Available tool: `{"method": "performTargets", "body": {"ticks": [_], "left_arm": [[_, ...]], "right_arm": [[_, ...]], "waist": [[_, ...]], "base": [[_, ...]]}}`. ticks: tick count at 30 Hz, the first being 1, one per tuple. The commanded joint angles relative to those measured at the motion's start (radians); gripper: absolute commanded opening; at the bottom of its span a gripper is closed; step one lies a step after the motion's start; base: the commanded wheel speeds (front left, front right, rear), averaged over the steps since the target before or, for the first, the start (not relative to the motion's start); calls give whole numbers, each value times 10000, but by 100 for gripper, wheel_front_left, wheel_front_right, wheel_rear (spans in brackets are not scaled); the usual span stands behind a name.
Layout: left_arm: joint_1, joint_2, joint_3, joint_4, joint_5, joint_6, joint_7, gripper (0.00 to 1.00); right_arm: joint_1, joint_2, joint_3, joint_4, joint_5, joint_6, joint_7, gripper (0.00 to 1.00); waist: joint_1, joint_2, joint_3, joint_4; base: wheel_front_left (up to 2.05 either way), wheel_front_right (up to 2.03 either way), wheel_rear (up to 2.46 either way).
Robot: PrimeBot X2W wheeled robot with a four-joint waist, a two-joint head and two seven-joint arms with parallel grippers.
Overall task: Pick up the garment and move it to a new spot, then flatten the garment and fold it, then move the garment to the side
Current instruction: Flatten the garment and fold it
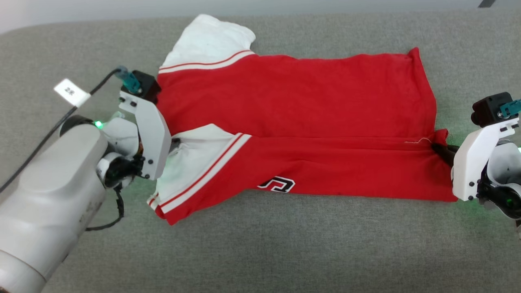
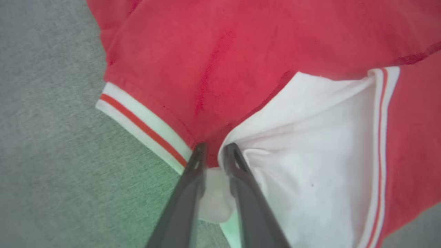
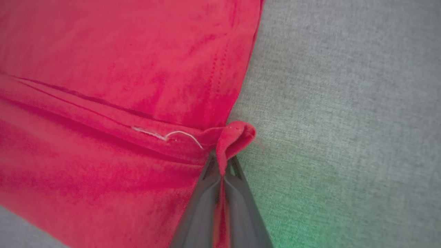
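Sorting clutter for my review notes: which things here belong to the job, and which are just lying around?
Job:
garment
left gripper, open at the white sleeve
right gripper, shut on the hem

Just around:
grey table top under it all
cable tag

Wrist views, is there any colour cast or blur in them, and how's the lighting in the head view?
Left wrist view: green tint on the grey surface beside the left gripper, which looks soft. Right wrist view: green glow at the lower right, right gripper blurred up close. Head view: even light, no glare on the garment, faint green by both wrists.
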Motion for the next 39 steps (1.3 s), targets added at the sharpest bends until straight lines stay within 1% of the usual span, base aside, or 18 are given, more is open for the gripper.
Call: {"method": "performTargets", "body": {"ticks": [1,3,8,13,18,24,29,33,39], "left_arm": [[-124,58,-11,22,87,-19,-98,100],[-113,1,62,-124,-32,-35,-270,100],[-28,229,-32,-695,97,-46,-453,100],[426,480,69,-1529,-281,333,-126,100],[1079,915,119,-2602,-919,1013,751,100],[1972,1480,-4,-3655,-1442,1887,1585,100],[2573,1812,-62,-4015,-1593,2362,1648,100],[2886,1921,-1,-3903,-1708,2502,1507,100],[3144,1862,-37,-3272,-1664,2428,1208,100]], "right_arm": [[16,2,142,108,122,-11,43,100],[-3,-99,197,116,202,-11,25,100],[155,-358,82,-97,368,-11,-287,100],[400,-460,-478,-386,161,-11,-1068,100],[956,-218,-1458,-805,-320,-11,-1971,100],[2019,331,-2980,-1655,-932,-11,-2260,100],[3067,844,-4349,-2999,-1626,-11,-2181,100],[3896,1363,-5317,-4282,-2123,-11,-2017,100],[5062,2489,-6462,-6035,-2706,-9,-1314,100]], "waist": [[0,-1,-164,79],[0,-1,-336,155],[0,-1,-781,361],[0,-1,-1158,468],[0,-1,-1432,449],[0,-1,-1619,227],[0,-1,-1595,-5],[0,-1,-1513,-208],[0,-1,-1420,-429]], "base": [[0,0,0],[0,0,0],[0,0,0],[0,0,0],[0,0,0],[0,0,0],[0,0,0],[0,0,0],[0,0,0]]}}
